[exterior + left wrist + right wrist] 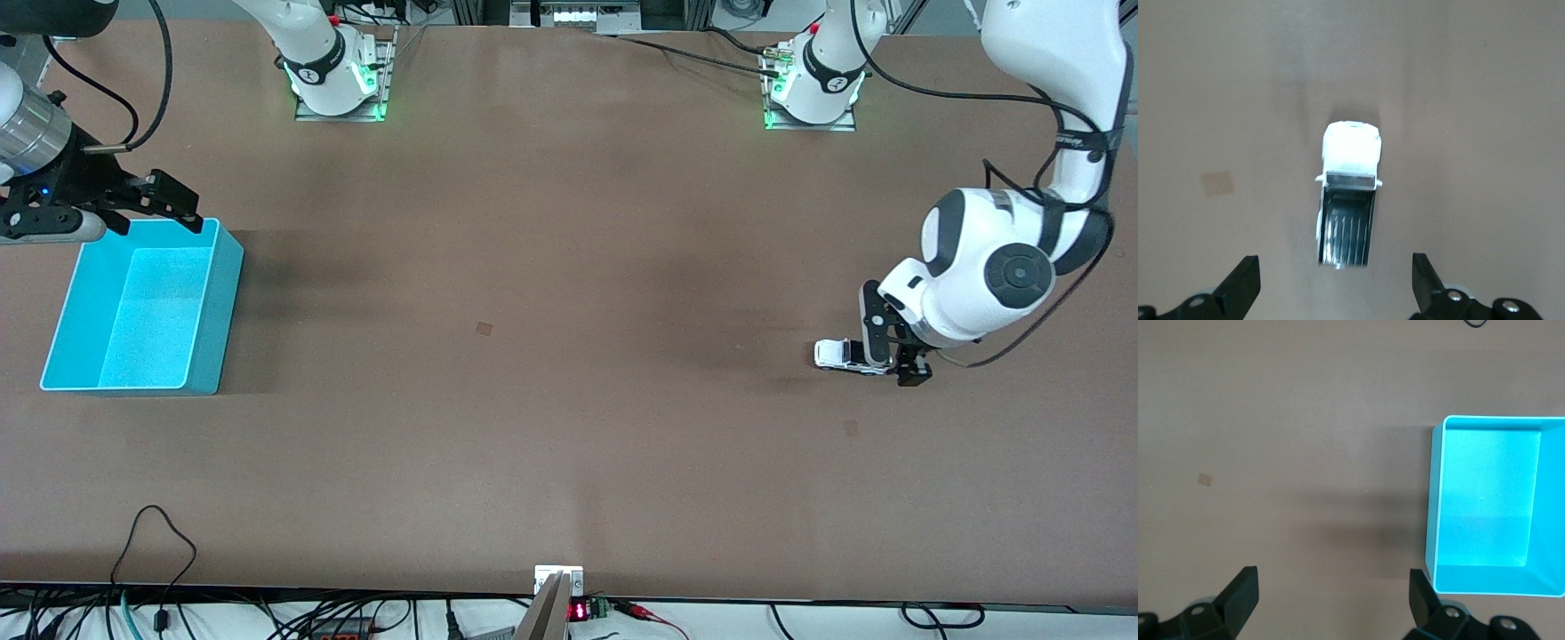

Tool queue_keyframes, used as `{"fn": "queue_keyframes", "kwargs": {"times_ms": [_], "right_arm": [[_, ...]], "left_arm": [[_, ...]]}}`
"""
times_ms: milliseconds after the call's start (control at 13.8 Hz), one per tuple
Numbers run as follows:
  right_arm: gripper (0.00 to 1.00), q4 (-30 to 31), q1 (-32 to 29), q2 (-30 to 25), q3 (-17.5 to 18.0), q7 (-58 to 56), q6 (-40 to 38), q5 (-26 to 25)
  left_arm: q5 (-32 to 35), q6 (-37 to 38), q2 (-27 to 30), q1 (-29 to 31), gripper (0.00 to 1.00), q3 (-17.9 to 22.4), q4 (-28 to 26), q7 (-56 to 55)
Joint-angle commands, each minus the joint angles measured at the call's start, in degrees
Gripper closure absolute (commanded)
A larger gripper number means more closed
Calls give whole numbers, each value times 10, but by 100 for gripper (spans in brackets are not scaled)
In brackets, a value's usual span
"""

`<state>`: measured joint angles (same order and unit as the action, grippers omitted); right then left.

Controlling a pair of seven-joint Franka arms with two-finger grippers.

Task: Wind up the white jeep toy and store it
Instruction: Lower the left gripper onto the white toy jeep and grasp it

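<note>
The white jeep toy (836,354) stands on the brown table toward the left arm's end. In the left wrist view the jeep (1348,193) shows a white hood and a black ribbed cargo bed. My left gripper (893,358) is low over the table at the jeep's rear end. It (1335,277) is open, its fingertips wide apart on either side of that rear end, touching nothing. My right gripper (151,212) hangs open and empty over the edge of the teal bin (222,302) that lies farther from the front camera. In the right wrist view this gripper (1333,587) is over bare table beside the bin (1433,507).
The bin holds nothing. Small tan marks lie on the table at its middle (484,329) and near the jeep (851,428). Cables and a small display (578,611) run along the table edge nearest the front camera.
</note>
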<state>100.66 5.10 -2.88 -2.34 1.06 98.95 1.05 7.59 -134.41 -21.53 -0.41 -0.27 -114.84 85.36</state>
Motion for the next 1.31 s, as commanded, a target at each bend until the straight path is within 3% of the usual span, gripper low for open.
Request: {"fn": "queue_keyframes", "kwargs": {"times_ms": [0,436,509,727,872,1017,1235], "right_arm": [[0,-1,-7,-6,2,-13,-1,11],[0,-1,-7,-7,2,-13,-2,11],[0,-1,-7,-7,2,-13,-2,11],[0,-1,-7,-7,2,-13,-3,11],[0,-1,-7,-7,2,-13,-3,11],[0,-1,-7,-8,2,-13,-3,11],[0,-1,-7,-8,2,-13,-3,11]], "left_arm": [[12,-54,-14,9,0,-1,-32,19],[12,-125,-55,20,4,-3,-44,19],[12,-127,-57,19,10,-3,-44,19],[12,-127,-59,16,55,-3,-44,19],[12,-125,-59,15,72,-4,-42,19],[10,-119,-60,15,81,-4,-40,9],[10,-119,-63,15,83,-4,-39,13]]}}
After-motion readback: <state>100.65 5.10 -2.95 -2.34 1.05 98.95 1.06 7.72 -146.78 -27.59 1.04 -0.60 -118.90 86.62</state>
